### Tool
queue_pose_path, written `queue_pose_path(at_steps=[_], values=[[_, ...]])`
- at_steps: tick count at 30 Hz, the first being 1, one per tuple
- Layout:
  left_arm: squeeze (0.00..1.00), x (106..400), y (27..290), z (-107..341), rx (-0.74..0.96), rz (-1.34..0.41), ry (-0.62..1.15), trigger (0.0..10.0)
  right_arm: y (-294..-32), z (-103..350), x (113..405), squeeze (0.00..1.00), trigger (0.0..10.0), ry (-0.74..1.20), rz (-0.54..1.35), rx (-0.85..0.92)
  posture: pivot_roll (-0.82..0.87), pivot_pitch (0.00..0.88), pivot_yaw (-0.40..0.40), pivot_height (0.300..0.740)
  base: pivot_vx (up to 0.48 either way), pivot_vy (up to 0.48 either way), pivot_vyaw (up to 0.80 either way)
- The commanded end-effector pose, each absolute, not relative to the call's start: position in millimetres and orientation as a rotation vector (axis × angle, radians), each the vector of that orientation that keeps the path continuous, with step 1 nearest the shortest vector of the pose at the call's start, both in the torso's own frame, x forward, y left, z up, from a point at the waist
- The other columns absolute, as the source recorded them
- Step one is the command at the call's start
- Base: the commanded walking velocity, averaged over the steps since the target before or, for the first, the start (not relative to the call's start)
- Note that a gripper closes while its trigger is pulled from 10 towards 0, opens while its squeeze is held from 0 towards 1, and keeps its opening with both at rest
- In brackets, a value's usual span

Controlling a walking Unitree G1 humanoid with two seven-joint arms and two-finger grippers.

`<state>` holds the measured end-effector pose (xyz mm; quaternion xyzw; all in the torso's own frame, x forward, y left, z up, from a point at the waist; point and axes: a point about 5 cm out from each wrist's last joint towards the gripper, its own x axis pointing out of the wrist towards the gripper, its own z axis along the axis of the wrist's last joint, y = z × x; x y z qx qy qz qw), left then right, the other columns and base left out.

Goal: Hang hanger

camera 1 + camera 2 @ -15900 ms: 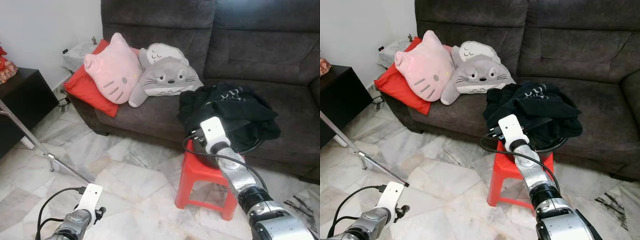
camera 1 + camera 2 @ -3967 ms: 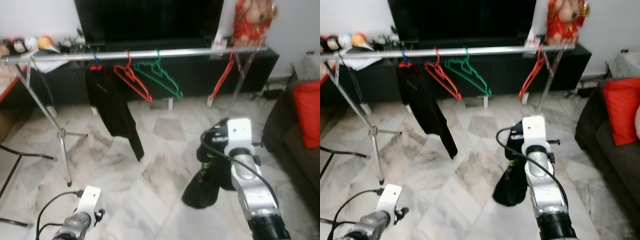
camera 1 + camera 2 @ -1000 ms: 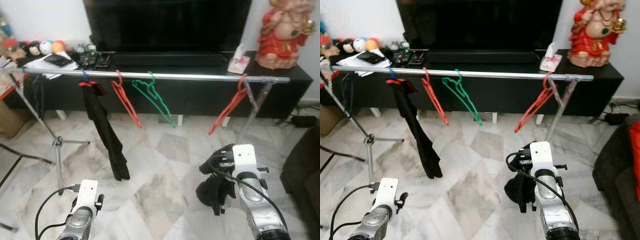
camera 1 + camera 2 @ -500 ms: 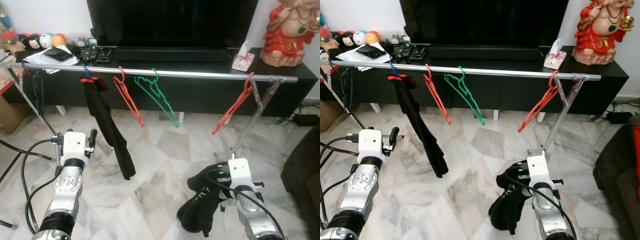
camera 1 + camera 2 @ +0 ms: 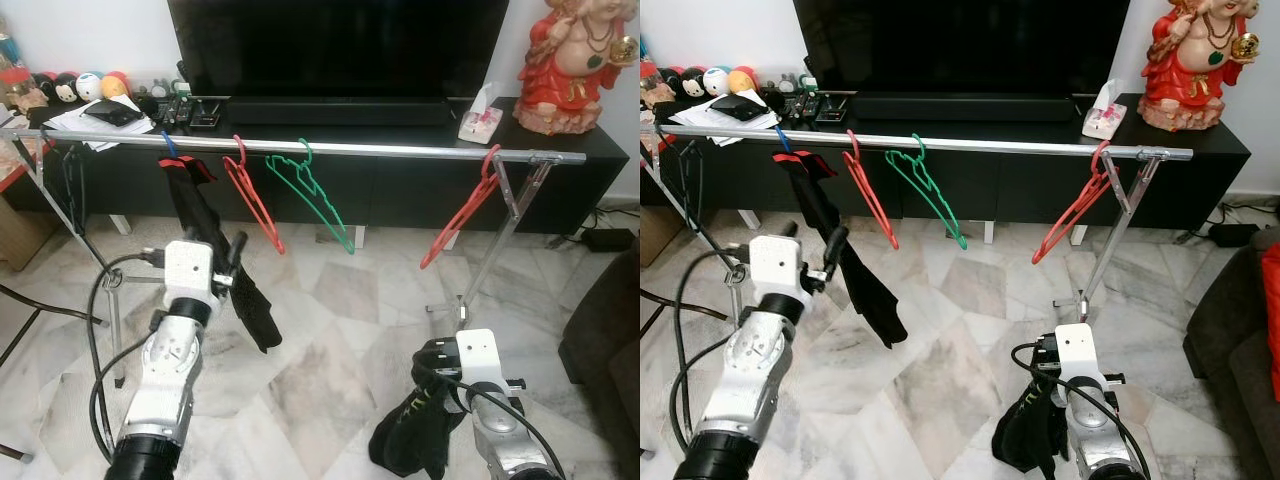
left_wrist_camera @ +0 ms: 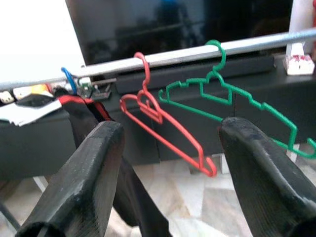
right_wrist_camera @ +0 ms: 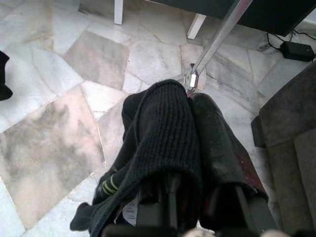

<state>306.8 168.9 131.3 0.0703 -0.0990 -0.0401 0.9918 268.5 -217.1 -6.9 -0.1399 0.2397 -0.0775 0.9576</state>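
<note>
A metal clothes rail (image 5: 380, 151) spans the room before a black TV cabinet (image 5: 560, 175). Near its left end hangs a black garment (image 5: 215, 270), then a red hanger (image 6: 163, 118) and a green hanger (image 5: 315, 200); another red hanger (image 5: 462, 215) hangs near the right end. The left gripper (image 6: 170, 163), fingers spread wide, is raised toward the first red hanger; closing squarely on its wire seems wise. Low on the right, the right gripper (image 7: 195, 148) clamps a black sweater (image 7: 163, 128).

Living room (television (image 5: 340, 45), marble floor (image 5: 330, 340))
</note>
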Motion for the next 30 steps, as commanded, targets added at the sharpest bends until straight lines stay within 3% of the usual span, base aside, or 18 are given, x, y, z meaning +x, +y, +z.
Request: queue_pose_path(at_steps=[1, 6, 30], values=[[0.0, 305, 169, 137, 0.137, -0.088, -0.203, 10.0, -217, -2, 274, 0.0, 10.0, 0.453, -0.163, -0.273, -0.08, 0.0, 0.012, 0.74, 0.0, 0.0, 0.0], [0.0, 302, 168, 140, 0.136, -0.092, -0.179, 10.0, -217, -3, 274, 0.0, 10.0, 0.448, -0.16, -0.27, -0.08, 0.0, 0.016, 0.74, 0.051, 0.0, 0.0], [0.0, 301, 170, 145, 0.129, -0.083, -0.139, 10.0, -210, -12, 268, 0.0, 10.0, 0.466, -0.11, -0.295, -0.07, 0.0, 0.016, 0.74, 0.308, 0.0, 0.06]])
